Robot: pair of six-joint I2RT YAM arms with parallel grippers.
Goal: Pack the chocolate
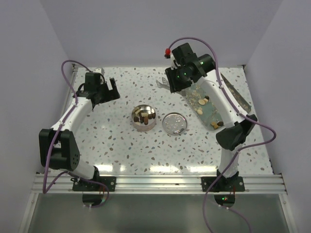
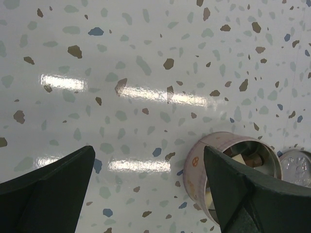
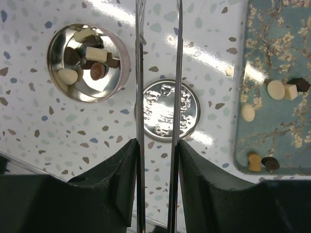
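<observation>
Right gripper's point(image 3: 156, 148) tweezers point(image 3: 140, 73) apart from chocolate point(image 3: 283, 90)

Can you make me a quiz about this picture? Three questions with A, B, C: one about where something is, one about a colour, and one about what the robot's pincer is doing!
1. Where is the lid of the tin?
A. Shut on top of it
B. Flat on the table beside it
C. Standing on its edge

2. What colour is the tray?
A. Red
B. Yellow
C. Teal with blossoms

3. How is the left pincer?
A. Open and empty
B. Shut tight
C. Holding the lid

Answers:
1 B: the top view shows it lying flat just beside the tin.
2 C: the right wrist view shows teal with pale blossoms.
3 A: its fingers are wide apart, with only table between them.
</observation>
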